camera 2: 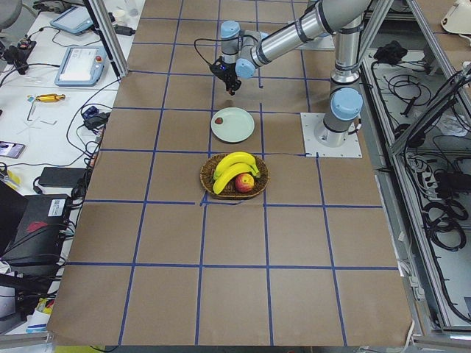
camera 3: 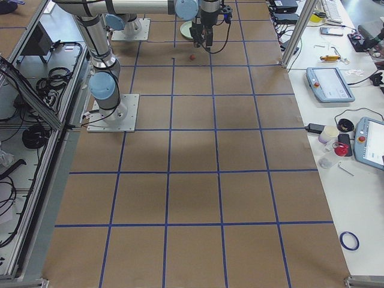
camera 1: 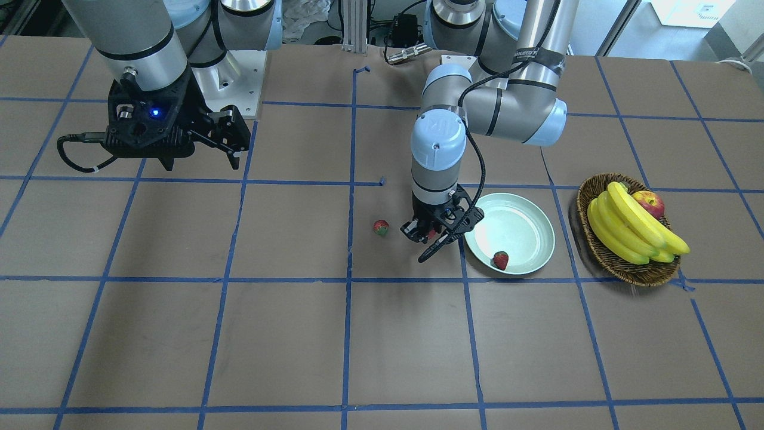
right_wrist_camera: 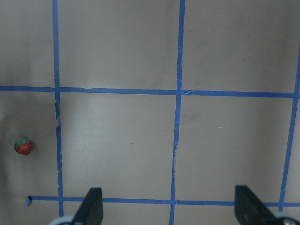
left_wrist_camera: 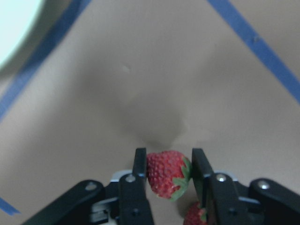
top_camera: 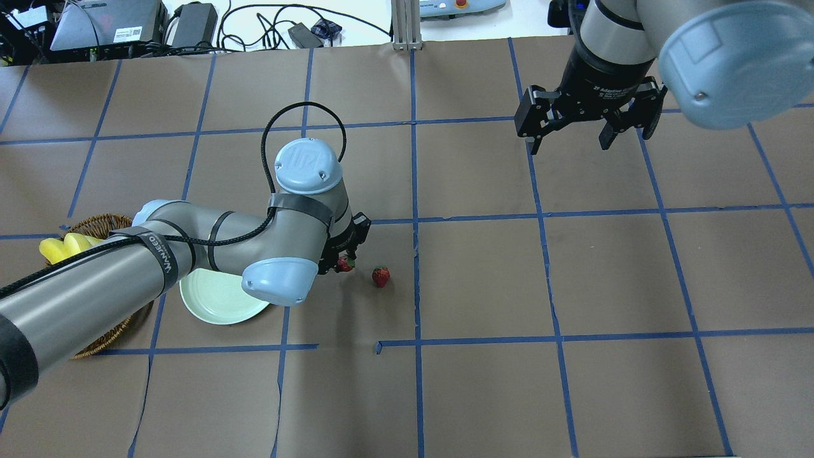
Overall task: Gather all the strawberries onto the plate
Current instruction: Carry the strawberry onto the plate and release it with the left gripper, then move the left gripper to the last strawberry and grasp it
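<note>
My left gripper (left_wrist_camera: 168, 164) is shut on a red strawberry (left_wrist_camera: 165, 174) with a green top, pinched between both fingers just over the brown table. In the front-facing view this gripper (camera 1: 427, 236) hangs beside the rim of the pale mint-green plate (camera 1: 516, 222), on the side away from the basket. One strawberry (camera 1: 500, 260) lies inside the plate near its rim. Another strawberry (camera 1: 381, 227) (top_camera: 380, 276) lies loose on the table a short way from the held one. My right gripper (top_camera: 568, 143) (right_wrist_camera: 169, 206) hovers open and empty, far off over bare table.
A brown wicker basket (camera 1: 621, 275) with yellow bananas (camera 1: 627, 224) and a red-yellow apple (camera 1: 649, 202) stands beyond the plate. Blue tape lines grid the brown table. My left forearm hides part of the plate (top_camera: 216, 299) from overhead.
</note>
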